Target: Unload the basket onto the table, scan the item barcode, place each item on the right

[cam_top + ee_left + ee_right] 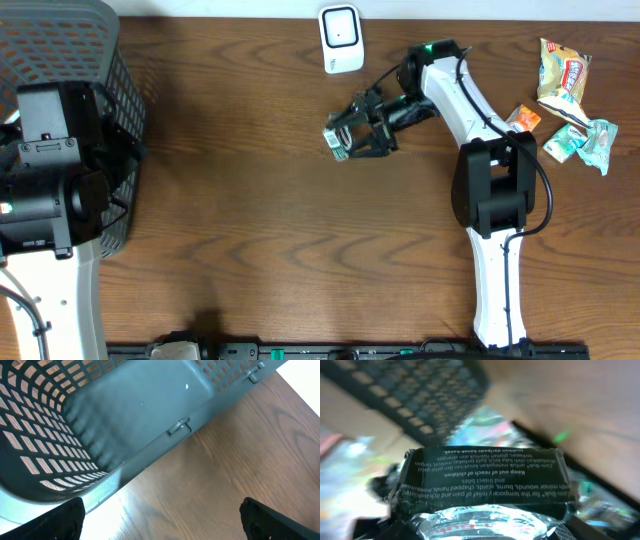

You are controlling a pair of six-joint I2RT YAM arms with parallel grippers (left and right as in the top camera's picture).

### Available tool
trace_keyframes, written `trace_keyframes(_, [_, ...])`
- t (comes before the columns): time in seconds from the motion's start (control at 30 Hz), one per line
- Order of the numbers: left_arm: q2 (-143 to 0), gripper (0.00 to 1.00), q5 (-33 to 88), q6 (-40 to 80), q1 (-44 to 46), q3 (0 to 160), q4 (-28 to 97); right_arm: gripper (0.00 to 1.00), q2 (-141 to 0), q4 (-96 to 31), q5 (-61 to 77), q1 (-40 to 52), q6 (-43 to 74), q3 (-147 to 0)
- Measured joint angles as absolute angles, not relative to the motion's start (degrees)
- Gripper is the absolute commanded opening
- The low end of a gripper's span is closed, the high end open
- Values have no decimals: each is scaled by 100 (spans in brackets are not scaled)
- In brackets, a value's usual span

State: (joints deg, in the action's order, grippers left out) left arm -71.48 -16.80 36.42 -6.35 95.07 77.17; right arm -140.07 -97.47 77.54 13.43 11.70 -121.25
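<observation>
Right arm stretched out toward the scanner point(341, 40)
The right claw point(352, 132) pinches a small dark box point(485, 477) (print upside down); the left claw point(161, 522) hangs spread by the basket point(140, 410).

Printed in white on the dark box point(485, 480), upside down in the right wrist view: "Zam-Buk", "for the temporary relief of pain and itch associated with minor wounds, burns, scalds, chapped hands, mosquitoes and insect bites", then "Keep out of reach of children." Beside it, more lines, too blurred to read surely. On the snack packets point(563, 75), lettering too small to read.
</observation>
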Motion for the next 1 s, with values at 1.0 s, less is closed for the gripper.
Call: trace_keyframes(1.0, [-7148,98,-1680,3642,-635,9507,7714,57,-14007,-9730,8748,285,1361,-12125])
